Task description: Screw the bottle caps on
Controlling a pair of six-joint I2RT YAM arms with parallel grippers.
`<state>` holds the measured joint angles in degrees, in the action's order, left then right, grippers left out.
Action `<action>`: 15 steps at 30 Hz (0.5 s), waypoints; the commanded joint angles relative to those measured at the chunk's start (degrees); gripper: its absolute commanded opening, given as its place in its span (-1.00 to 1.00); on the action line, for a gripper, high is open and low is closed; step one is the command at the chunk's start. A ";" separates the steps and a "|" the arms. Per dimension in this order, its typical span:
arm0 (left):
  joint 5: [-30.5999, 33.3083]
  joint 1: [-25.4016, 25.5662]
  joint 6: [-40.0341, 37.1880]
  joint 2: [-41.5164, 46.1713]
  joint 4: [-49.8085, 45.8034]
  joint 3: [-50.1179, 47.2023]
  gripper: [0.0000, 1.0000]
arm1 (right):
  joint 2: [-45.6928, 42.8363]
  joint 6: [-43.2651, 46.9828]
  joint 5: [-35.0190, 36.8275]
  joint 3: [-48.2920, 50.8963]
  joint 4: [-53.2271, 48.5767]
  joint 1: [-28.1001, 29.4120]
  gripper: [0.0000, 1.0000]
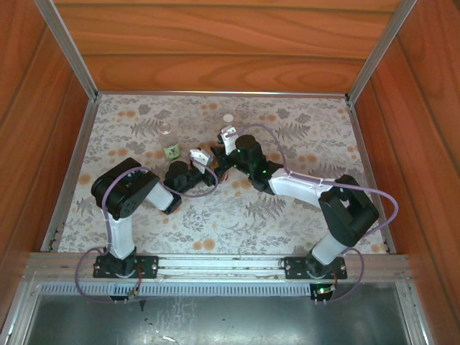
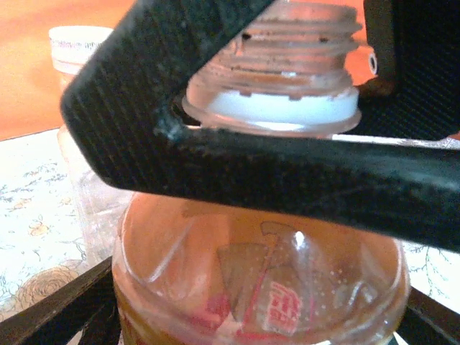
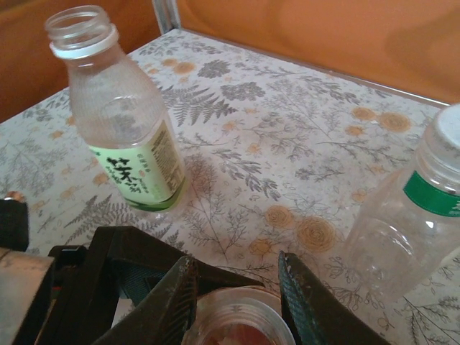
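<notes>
Setting: a purpose-built robot test cell in a lab, not a lived-in room. The floral-print worktop (image 1: 302, 223) is boxed on three sides by bare wood-grain panels (image 1: 215, 43) set in aluminium frame posts (image 1: 68, 50). My left arm (image 1: 122, 205) and right arm (image 1: 345, 215) are bolted to a metal rail (image 1: 215, 264) at the near edge, with purple cables (image 1: 392, 205) looping loose.

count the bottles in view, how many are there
3: an uncapped green-label bottle at far left, a capped bottle to the right, and an amber bottle gripped at the neck by the right claw.
</notes>
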<state>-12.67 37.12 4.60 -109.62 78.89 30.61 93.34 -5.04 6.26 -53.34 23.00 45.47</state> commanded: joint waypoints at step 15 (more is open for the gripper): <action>-0.09 -0.93 1.29 -0.34 2.32 -1.18 0.16 | -3.68 -2.17 6.86 -0.90 -2.07 2.12 0.01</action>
<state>-12.69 37.10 5.02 -110.48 80.01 30.65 93.41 -7.11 12.19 -54.48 21.08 47.11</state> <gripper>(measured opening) 0.626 0.486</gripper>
